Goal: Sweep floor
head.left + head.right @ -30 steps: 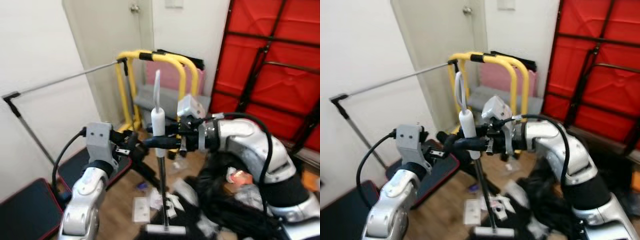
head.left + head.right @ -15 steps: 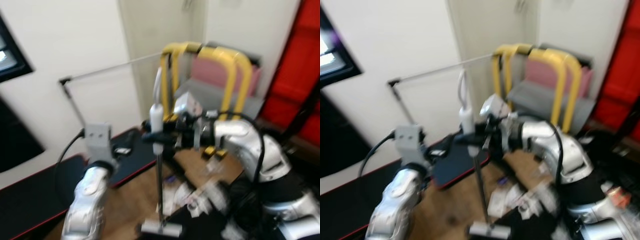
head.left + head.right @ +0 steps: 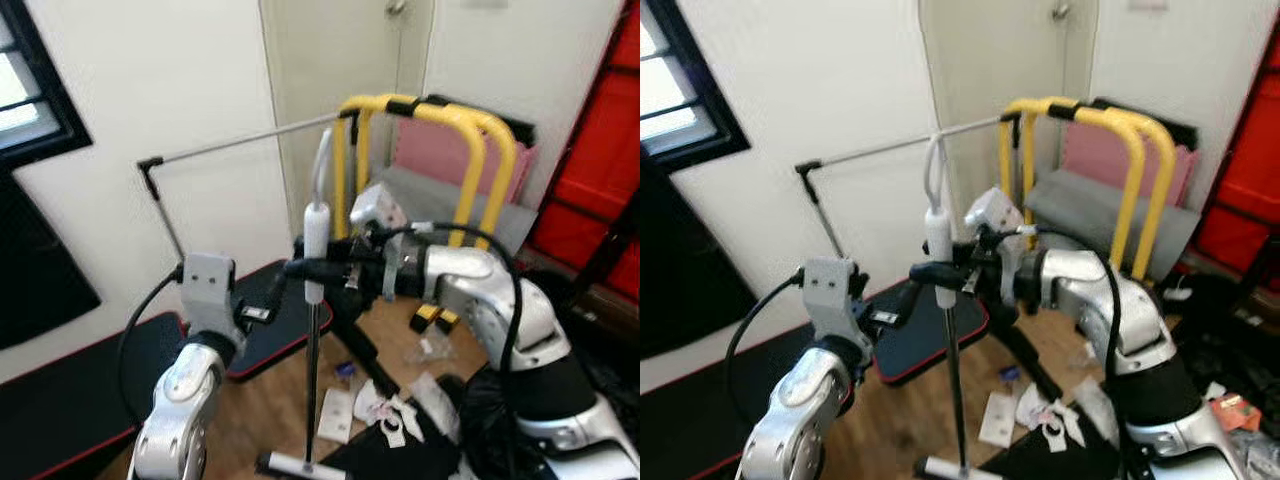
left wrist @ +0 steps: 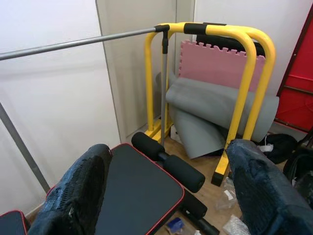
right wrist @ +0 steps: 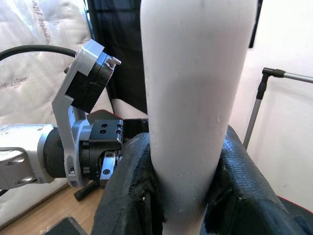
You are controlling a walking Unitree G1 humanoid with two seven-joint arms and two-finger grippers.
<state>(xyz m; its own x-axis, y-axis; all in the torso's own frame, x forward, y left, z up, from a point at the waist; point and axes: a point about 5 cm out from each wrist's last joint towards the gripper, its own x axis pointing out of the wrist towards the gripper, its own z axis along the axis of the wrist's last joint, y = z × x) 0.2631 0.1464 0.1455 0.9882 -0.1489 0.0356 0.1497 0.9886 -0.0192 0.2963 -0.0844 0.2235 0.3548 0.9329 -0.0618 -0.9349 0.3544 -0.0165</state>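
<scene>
On the wood floor (image 3: 260,410), one broom (image 3: 315,235), right hand (image 3: 300,268) gripping.

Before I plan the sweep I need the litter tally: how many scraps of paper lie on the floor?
2 at least: one flat white paper and a crumpled wad beside it. The right arm may hide more.

Broom (image 3: 314,330) head cut by bottom edge, floor litter (image 3: 385,412) unidentifiable, red frame (image 3: 590,160) cropped

Broom with white plastic grip and thin dark metal pole (image 3: 315,240): upright, grip clamped in right tool (image 3: 300,268), white head on wooden floor below.
</scene>
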